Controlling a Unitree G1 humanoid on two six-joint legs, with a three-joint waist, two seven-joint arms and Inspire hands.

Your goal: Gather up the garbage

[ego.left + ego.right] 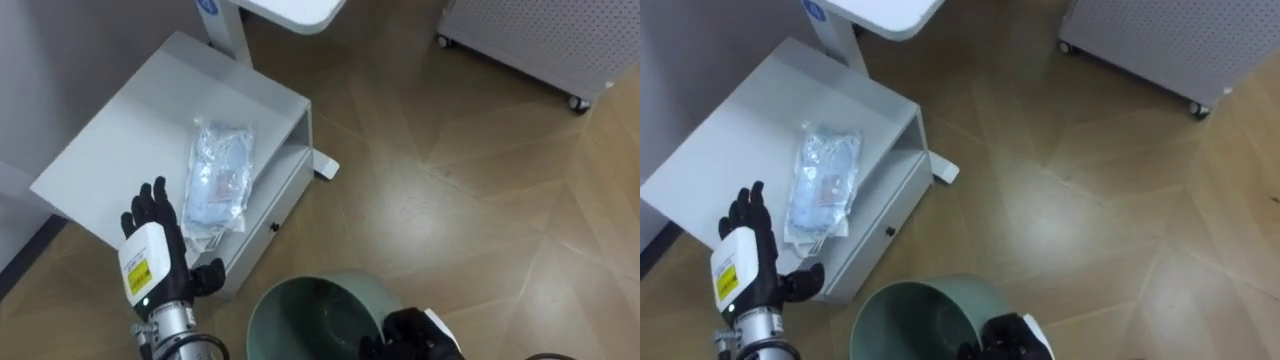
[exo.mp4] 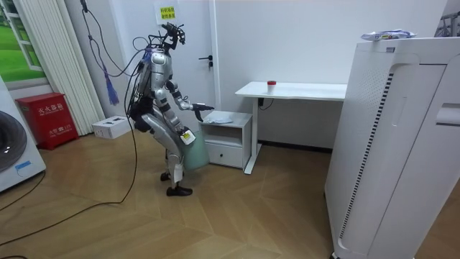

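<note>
A clear plastic packet (image 1: 220, 180) is lying flat on top of a low white cabinet (image 1: 120, 130), near the front edge above the drawer. It is the only litter showing there, so it is probably the garbage to pick. The robot is standing in front of the cabinet and leaning a little toward it.

The left hand (image 1: 152, 235) is hovering over the cabinet's front corner, just beside the packet's near end. Its fingers are spread and straight, and it is holding nothing. The right hand (image 1: 412, 335) is sitting low at the rim of a green bin (image 1: 300, 310) and appears to be curled over that rim, carrying the bin beside the robot's leg.

The packet is looking very light, thin and crinkly, with something flat and pale inside. It is likely to be limp and to sag or fold when lifted. The film is probably slick, so it may skate across the smooth cabinet top under a sideways push.

Because it is lying so flat, there is little edge to get under. The near end, which is puckered and slightly raised, is offering the best hold for a pinch between thumb and fingers. Pressing down first would pin it. A firm squeeze should do no harm. The bin is waiting close below and to the right.
</note>
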